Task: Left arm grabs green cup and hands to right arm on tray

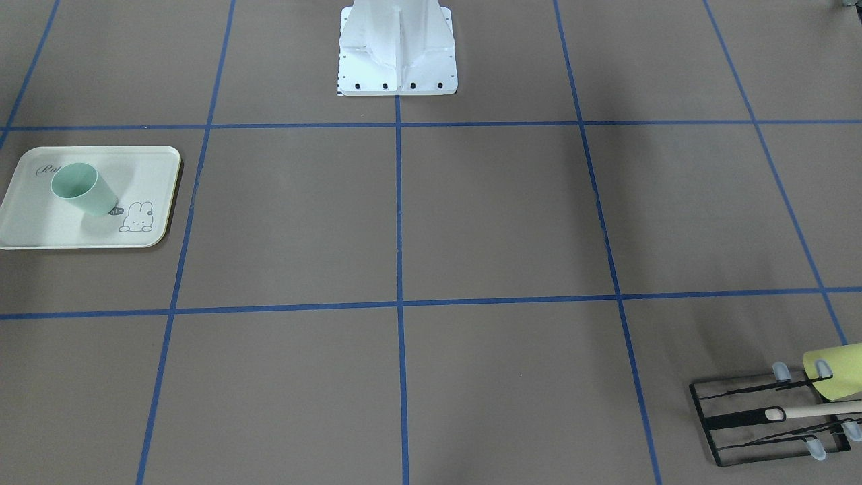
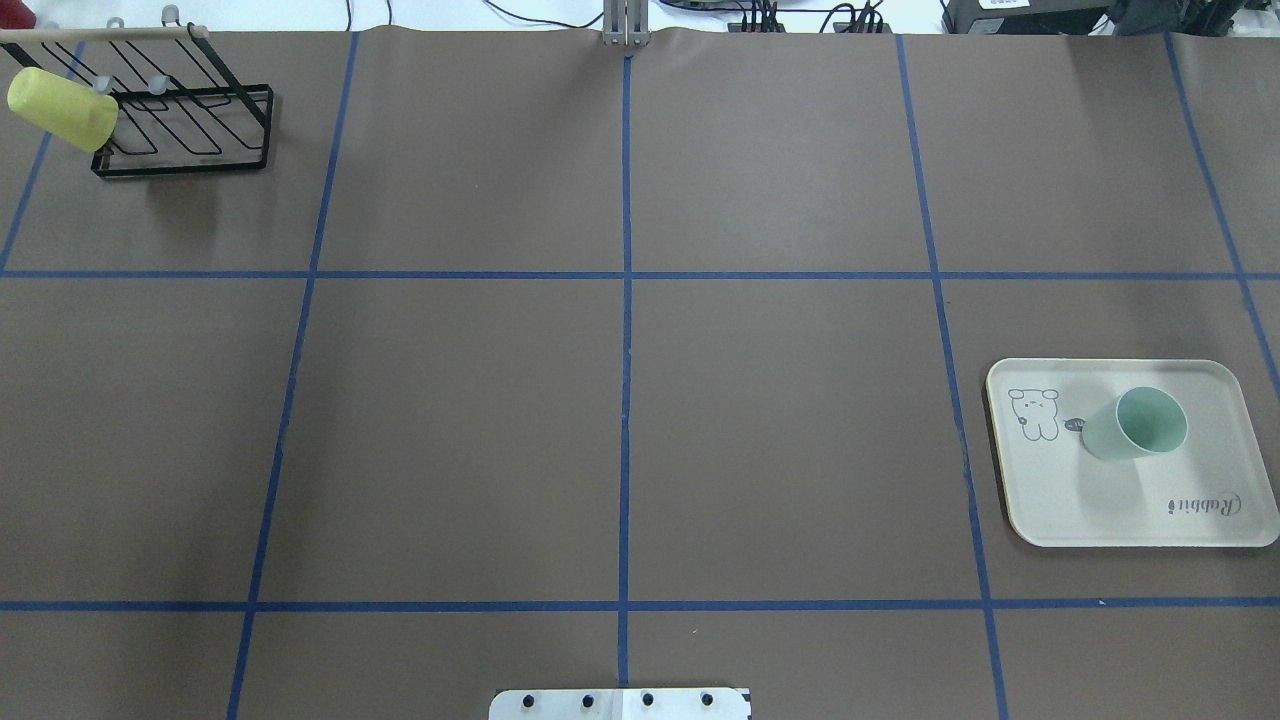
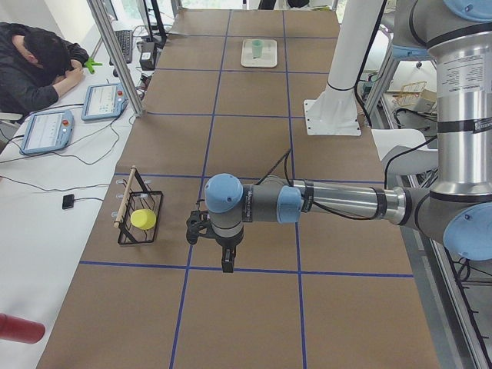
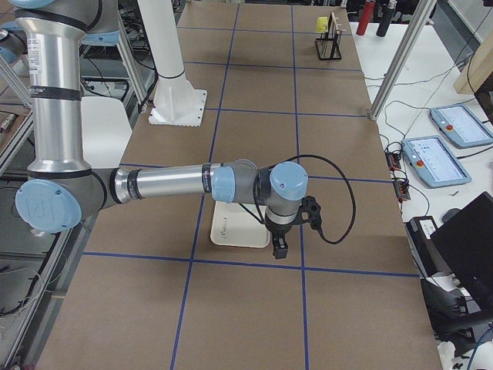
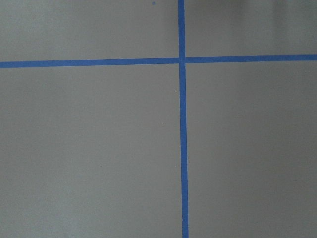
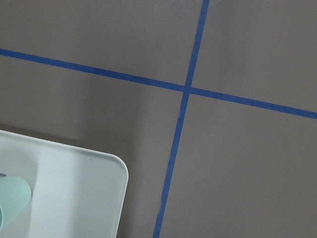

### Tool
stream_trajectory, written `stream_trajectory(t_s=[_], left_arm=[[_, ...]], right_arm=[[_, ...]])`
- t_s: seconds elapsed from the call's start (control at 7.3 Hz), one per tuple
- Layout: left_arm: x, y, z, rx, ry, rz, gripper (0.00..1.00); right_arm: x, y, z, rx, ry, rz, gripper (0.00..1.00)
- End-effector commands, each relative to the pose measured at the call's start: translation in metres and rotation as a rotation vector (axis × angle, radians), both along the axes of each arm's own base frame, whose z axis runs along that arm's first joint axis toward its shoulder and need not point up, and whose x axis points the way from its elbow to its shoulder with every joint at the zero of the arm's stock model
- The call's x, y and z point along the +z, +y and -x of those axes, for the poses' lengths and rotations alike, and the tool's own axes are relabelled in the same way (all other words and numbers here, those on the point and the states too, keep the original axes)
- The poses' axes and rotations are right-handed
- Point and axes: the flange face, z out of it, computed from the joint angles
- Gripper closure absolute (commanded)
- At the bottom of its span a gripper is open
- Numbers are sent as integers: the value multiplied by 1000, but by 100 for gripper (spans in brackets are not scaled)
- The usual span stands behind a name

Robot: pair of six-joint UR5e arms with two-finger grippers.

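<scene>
Green cup [image 2: 1135,428] standing on tray [image 2: 1100,510], yellow-green cup [image 2: 62,108] on rack [image 2: 205,152]

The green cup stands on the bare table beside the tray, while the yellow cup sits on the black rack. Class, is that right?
No. The green cup stands on the tray itself, not beside it, as the overhead view shows. The yellow cup is indeed on the black rack.

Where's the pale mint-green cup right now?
In the overhead view, the pale mint-green plastic cup stands on the cream-white rectangular tray on the robot's right side, beside the bunny drawing.
</scene>
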Motion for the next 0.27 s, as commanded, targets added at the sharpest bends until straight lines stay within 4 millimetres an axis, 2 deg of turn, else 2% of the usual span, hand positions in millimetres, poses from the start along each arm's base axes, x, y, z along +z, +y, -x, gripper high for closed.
stream_trajectory(t_s=[0.0, 0.14], left_arm=[[0, 0, 0, 0, 0, 0, 0], [0, 0, 0, 0, 2, -1, 0]], right_arm=[[0, 0, 0, 0, -1, 0, 1], [0, 0, 0, 0, 0, 0, 1]])
